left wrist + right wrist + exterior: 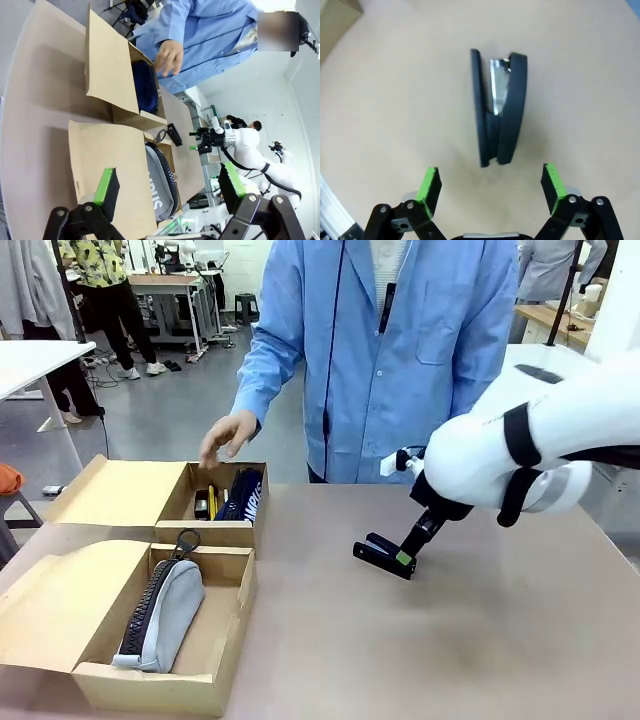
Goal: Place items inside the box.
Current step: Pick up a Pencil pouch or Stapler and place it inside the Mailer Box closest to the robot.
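Observation:
A black stapler (500, 110) lies on its side on the tan table, its metal strip showing. My right gripper (491, 182) hovers just above it, open, with the green pads (429, 185) wide on either side of the stapler's hinge end and nothing held. In the front view this gripper (398, 558) points down at the stapler (375, 550) at mid-table. The near box (150, 680) holds a grey zipped pencil case (160, 615). The far box (205, 533) holds a dark blue pouch (243, 495) and small black and yellow items. My left gripper (169, 185) is open, pointing nearly level towards the boxes.
A person in a blue coat stands at the far edge, one hand (228, 435) hovering over the far box. Both boxes have open flaps (110, 490) spread to the left. The table (480, 640) right of the boxes is bare but for the stapler.

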Motion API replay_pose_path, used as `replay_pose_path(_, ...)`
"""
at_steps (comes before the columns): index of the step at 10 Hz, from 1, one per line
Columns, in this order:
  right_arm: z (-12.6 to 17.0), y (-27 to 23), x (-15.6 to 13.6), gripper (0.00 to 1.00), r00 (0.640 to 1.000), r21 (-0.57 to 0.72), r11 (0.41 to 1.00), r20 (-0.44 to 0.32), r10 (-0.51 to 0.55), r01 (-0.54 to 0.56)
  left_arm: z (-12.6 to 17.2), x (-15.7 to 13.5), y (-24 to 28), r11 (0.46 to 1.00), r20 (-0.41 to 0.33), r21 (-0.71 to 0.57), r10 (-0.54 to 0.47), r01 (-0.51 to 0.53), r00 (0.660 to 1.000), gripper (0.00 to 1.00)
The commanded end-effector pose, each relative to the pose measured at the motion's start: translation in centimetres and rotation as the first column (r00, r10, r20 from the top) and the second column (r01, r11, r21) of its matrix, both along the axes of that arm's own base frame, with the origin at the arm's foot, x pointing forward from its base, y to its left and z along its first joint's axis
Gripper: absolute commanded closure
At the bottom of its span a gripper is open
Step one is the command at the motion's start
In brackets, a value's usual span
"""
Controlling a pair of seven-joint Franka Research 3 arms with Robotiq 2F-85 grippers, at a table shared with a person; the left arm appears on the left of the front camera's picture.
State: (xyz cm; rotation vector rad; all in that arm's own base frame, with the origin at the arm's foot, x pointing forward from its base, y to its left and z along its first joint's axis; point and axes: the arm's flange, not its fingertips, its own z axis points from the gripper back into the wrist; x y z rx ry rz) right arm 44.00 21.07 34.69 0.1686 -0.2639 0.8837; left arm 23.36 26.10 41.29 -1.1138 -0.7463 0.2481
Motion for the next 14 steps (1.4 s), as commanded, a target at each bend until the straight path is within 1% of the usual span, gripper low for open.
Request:
replay_pose_path(1, 0.6, 1.3, 2.3, 0.00, 0.998, -0.038, 0.998, -0.008, -0.057, 0.057, 0.0, 0.0, 0.0, 1.000, 0.027, -0.006, 0.004, -0.004, 1.000, 0.00)
replay_pose_path(5, -2.6, 2.6, 4.3, 0.00, 0.994, -0.076, 0.995, -0.086, -0.070, 0.064, 0.0, 0.0, 0.0, 1.000, 0.027, -0.006, 0.004, -0.004, 1.000, 0.00)
replay_pose_path(6, -3.1, 2.9, 4.4, 0.00, 0.991, -0.072, 0.996, -0.117, -0.065, 0.057, 0.0, 0.0, 0.0, 1.000, 0.027, -0.006, 0.004, -0.004, 1.000, 0.00)
replay_pose_path(8, -4.2, 3.9, 3.5, 0.00, 0.987, -0.084, 0.996, -0.153, -0.046, 0.033, 0.0, 0.0, 0.0, 1.000, 0.027, -0.006, 0.004, -0.004, 1.000, 0.00)
replay_pose_path(10, -5.2, 4.6, 2.9, 0.00, 0.990, -0.099, 0.995, -0.135, -0.039, 0.026, 0.0, 0.0, 0.0, 1.000, 0.027, -0.006, 0.004, -0.004, 1.000, 0.00)
replay_pose_path(11, -5.3, 4.6, 2.8, 0.00, 0.994, -0.076, 0.996, -0.091, -0.057, 0.050, 0.0, 0.0, 0.0, 1.000, 0.027, -0.006, 0.004, -0.004, 1.000, 0.00)
replay_pose_path(12, -5.3, 4.5, 2.7, 0.00, 0.995, -0.042, 0.997, -0.068, -0.070, 0.067, 0.0, 0.0, 0.0, 1.000, 0.027, -0.006, 0.004, -0.004, 1.000, 0.00)
replay_pose_path(13, -5.2, 4.5, 2.6, 0.00, 0.995, -0.033, 0.997, -0.065, -0.069, 0.067, 0.0, 0.0, 0.0, 1.000, 0.027, -0.006, 0.004, -0.004, 1.000, 0.00)
replay_pose_path(14, -5.3, 4.4, 2.5, 0.14, 0.994, -0.030, 0.998, -0.085, -0.062, 0.060, 0.0, 0.0, 0.0, 1.000, 0.027, -0.006, 0.004, -0.004, 1.000, 0.00)
